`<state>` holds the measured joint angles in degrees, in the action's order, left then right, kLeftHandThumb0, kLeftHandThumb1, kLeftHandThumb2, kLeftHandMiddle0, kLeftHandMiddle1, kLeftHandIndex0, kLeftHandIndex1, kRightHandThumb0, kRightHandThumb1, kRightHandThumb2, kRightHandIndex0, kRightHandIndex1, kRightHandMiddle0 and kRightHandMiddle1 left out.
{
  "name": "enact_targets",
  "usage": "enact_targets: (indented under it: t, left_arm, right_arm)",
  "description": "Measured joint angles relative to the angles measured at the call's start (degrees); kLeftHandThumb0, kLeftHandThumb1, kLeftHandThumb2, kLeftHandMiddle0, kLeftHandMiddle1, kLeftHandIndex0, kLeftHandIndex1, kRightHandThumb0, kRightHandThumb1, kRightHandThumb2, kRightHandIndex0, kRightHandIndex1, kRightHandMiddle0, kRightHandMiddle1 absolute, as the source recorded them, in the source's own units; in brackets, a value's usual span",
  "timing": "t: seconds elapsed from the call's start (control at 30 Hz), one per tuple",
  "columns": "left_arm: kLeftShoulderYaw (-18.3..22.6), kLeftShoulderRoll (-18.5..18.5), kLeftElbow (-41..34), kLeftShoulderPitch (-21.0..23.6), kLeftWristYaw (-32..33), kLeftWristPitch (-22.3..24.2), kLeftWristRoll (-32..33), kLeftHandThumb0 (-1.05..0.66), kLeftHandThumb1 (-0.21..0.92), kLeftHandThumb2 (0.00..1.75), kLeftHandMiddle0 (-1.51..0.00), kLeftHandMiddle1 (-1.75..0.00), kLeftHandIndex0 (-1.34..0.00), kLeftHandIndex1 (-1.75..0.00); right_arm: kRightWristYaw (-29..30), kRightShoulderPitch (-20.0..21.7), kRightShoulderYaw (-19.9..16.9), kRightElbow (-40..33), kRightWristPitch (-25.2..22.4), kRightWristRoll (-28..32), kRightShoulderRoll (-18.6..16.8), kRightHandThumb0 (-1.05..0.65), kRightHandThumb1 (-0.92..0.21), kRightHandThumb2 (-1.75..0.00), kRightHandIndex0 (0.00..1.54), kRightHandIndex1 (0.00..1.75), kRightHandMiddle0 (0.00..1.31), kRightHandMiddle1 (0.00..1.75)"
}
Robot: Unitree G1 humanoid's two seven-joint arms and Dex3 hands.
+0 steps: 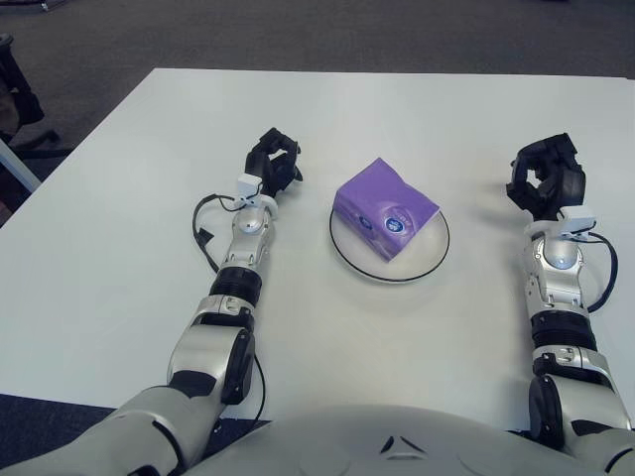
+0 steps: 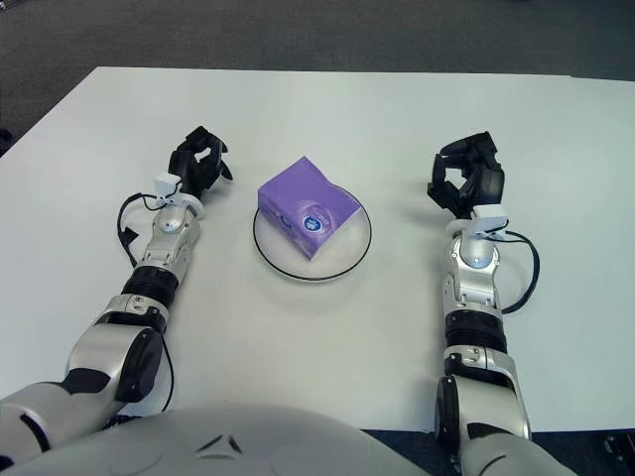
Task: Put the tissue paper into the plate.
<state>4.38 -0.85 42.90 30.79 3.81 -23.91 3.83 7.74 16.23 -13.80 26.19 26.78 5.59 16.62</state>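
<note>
Purple tissue pack [image 1: 385,208] sits in the plate [image 1: 425,260], tilted, one corner over the rim's far-left side. Left hand [image 1: 271,167] is left of the plate, fingers curled, holding nothing. Right hand [image 1: 545,181] is well right of the plate, fingers curled too, empty. All on white table [image 1: 397,109].

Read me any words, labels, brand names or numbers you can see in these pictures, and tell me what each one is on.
No text can be read.
Purple tissue pack, sitting in the plate: a round blue and white logo on its front face, too small to read.
Left robot hand and right robot hand: no markings visible.
White table: no writing.
</note>
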Motion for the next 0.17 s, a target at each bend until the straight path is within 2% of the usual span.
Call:
enact_targets:
  t: [0.17]
  left_arm:
    - [0.1,0.0,0.0,0.0,-0.1,0.0,0.0,-0.27,0.92,0.38,-0.97,-1.75,-0.76,-1.75]
  right_arm:
    - [0.2,0.0,0.4,-0.4,-1.5,-0.3,0.0,-0.38,-0.69,-0.82,0.77,1.75,0.34,1.75]
